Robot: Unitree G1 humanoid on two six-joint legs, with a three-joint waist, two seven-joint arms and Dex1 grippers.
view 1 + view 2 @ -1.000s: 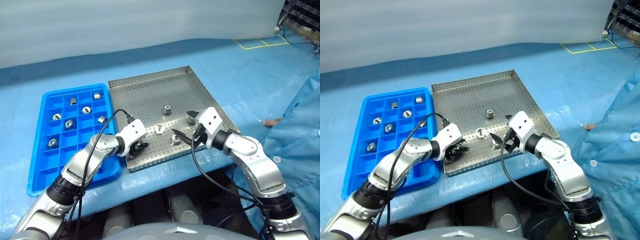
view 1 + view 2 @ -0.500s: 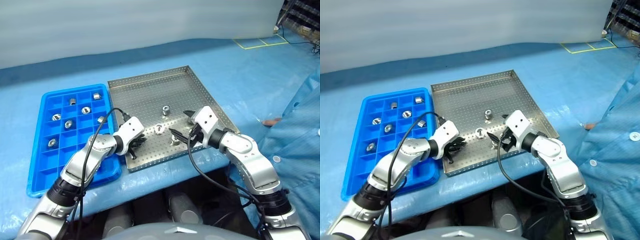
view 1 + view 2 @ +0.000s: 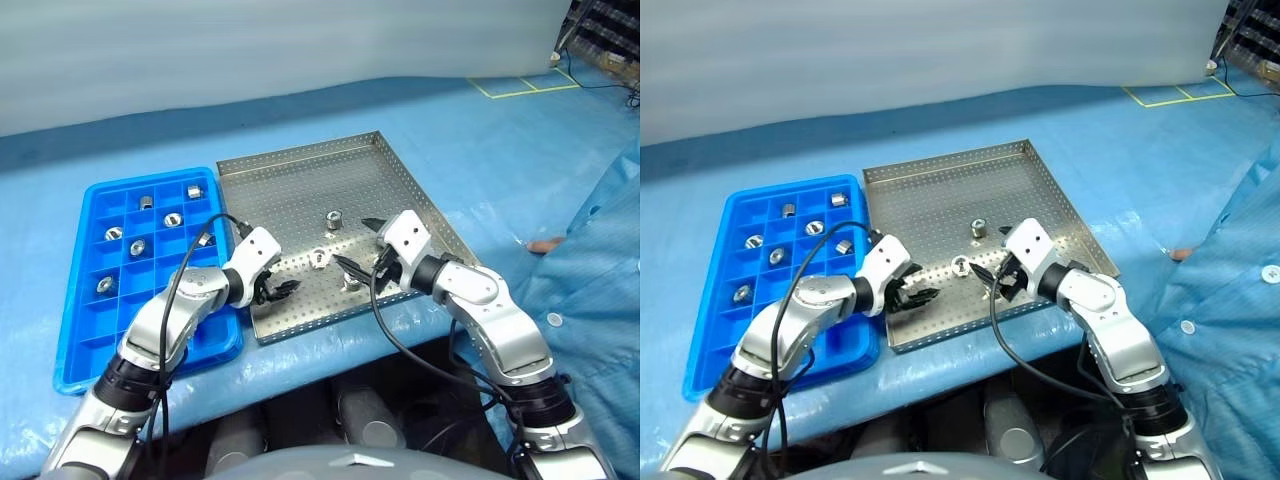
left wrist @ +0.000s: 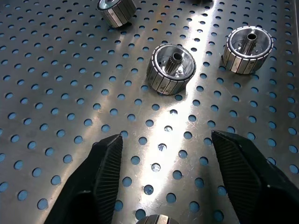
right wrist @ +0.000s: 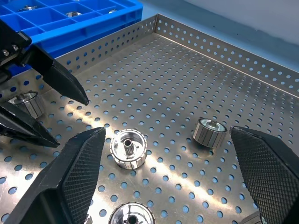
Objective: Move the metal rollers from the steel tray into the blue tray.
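Where we look at frame centre, the metal rollers [image 4: 172, 68] stand upright on the steel tray [image 3: 300, 190], axes vertical, holes facing up. Our left gripper [image 4: 168, 179] and right gripper [image 5: 168, 182] both hang with jaws spread, empty.

No legible text or labels

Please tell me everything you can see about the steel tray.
The steel tray is a large rectangular tray of shiny silver metal, with a floor full of small round holes and a low raised rim, also perforated. It lies flat on the blue cover, close beside the blue tray, on its right. Five metal rollers rest on its near half. The open left claw and the open right claw hover over that half; neither holds anything.
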